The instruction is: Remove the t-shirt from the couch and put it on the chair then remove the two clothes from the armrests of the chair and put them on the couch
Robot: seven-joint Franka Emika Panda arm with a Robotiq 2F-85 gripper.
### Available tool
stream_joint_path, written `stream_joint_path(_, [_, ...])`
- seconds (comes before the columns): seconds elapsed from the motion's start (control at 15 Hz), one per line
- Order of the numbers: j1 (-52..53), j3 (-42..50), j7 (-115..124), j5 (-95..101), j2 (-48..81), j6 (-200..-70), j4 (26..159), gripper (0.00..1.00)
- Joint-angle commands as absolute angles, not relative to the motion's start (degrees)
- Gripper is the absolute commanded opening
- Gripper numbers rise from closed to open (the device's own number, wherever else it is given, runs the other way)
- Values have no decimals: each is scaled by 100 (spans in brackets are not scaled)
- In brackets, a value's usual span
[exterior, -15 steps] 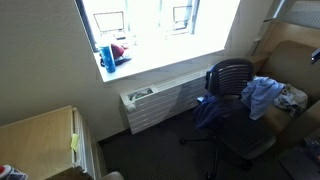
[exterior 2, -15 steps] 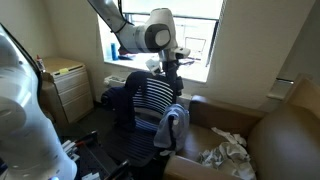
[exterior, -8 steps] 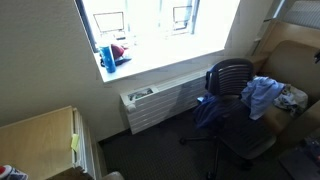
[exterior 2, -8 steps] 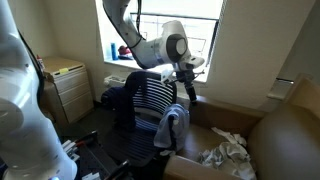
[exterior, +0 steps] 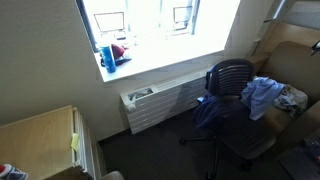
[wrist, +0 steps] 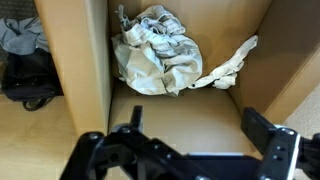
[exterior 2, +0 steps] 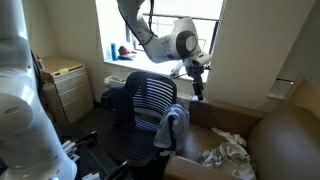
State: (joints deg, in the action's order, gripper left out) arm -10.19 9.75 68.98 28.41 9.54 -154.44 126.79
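Robot gripper [wrist: 190, 130] hangs over the couch [wrist: 200, 110], fingers spread wide and holding nothing. The crumpled t-shirt [wrist: 155, 55] lies on the seat just ahead, with one strip of cloth trailing to the side. The likely hazard is a shallow pinch: catching only a loose fold or that trailing strip could let the cloth slip free or drag during the carry. In an exterior view, the chair [exterior 2: 148, 100] stands just beside the couch, a light blue garment [exterior 2: 172, 126] draped at its near side. A dangling t-shirt could snag that garment and pull it off.
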Motion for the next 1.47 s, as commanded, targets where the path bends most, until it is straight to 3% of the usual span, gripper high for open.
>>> stream_joint_path(0.0, [-802,1178,6822,2754,915,-15447,12690,100])
stream_joint_path(0.73, [-787,2322,8338,1072,4628,-14734,9955,100])
stream_joint_path(0.8, [-747,2324,7973,1171,3914,-15136,10684,100])
stream_joint_path(1.4, [-1071,2465,9115,7,5583,-15356,9249,100])
